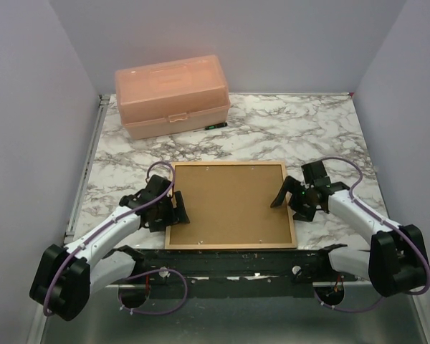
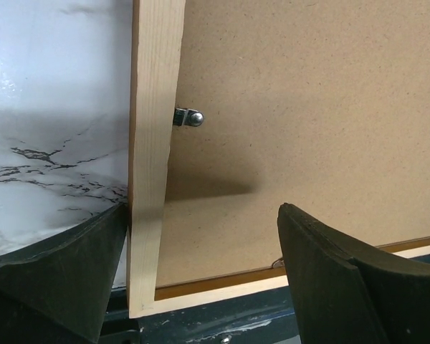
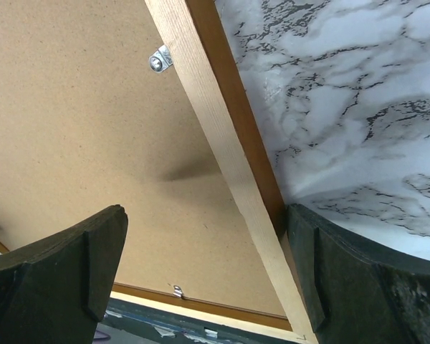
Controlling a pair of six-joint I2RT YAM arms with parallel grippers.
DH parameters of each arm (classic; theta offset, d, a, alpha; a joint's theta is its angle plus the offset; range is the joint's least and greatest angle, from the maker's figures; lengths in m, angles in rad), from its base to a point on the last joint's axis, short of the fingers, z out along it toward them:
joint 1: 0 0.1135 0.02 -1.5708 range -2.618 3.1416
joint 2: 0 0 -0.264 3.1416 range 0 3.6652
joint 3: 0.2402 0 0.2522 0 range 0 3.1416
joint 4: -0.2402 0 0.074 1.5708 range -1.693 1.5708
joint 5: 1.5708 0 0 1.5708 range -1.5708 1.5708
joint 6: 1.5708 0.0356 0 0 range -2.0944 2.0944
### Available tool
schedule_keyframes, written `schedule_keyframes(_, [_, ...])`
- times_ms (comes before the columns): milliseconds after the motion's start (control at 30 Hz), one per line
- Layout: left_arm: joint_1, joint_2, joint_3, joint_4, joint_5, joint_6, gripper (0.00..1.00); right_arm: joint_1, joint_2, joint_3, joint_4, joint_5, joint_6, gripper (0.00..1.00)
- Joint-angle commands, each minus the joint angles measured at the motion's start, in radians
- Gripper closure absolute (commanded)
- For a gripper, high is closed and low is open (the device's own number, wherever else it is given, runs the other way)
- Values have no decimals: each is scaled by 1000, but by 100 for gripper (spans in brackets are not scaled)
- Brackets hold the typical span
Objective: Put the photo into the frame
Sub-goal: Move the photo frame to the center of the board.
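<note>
Top view: the frame lies back-up, backing board seated in it; the photo is not visible, presumably underneath, unconfirmed. Left wrist: my left gripper gapes astride the left rail, holding nothing. Right wrist: my right gripper likewise wide, empty; whether the clips are engaged is unclear

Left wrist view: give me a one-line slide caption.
Open left fingers straddle one rail of the frame, brown backing board inside it, three metal tabs visible.
</note>
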Motion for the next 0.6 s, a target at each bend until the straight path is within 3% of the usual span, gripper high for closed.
schedule_keyframes(0, [-6, 91, 5, 135, 165, -26, 15, 20, 74, -20, 79, -208, 62, 0])
schedule_keyframes(567, [163, 261, 245, 62, 131, 107, 15, 92, 386, 234, 193, -232, 50, 0])
